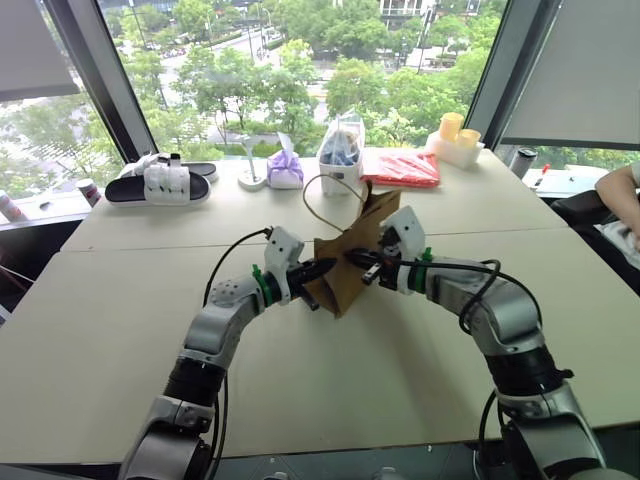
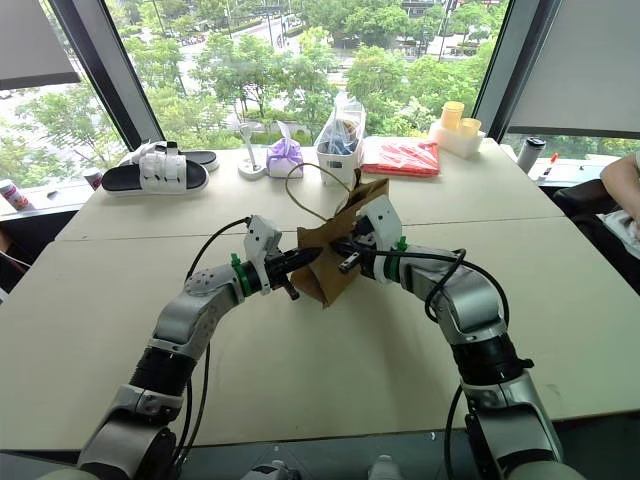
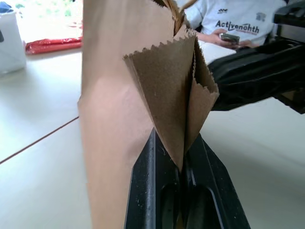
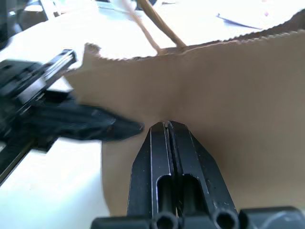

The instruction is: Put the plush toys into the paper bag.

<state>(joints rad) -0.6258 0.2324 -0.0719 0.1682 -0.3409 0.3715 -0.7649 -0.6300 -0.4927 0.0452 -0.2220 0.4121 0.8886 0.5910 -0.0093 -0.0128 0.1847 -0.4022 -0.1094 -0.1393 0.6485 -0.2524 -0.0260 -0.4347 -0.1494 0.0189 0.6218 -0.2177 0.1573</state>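
Sandals (image 1: 160, 183), black with white straps, lie at the far left of the bench (image 1: 120, 300), by the window. Right of them stands a small white object (image 1: 251, 178), then a purple bundle (image 1: 285, 168), then a white basket (image 1: 340, 165) with blue contents. Further right lie a red packet (image 1: 402, 168) and a white tray with yellow cups (image 1: 455, 138).

Nearer, at mid-bench, the paper bag (image 1: 345, 262) stands tilted between the two arms, its thin loop handle (image 1: 322, 195) arching above it. The left tool (image 1: 318, 272) comes in from the left and is clenched on a folded edge of the bag; in the left wrist view its two black fingers (image 3: 147, 191) pinch the paper crease between them. The right tool (image 1: 362, 262) comes in from the right and is shut in front of the bag's side without gripping it; in the right wrist view its fingers (image 4: 159, 167) press together on nothing, in front of the brown sheet just below the serrated rim, with the left tool showing just beside them.

At the far right edge, a person (image 1: 620, 205) in a white shirt sits beside the bench.
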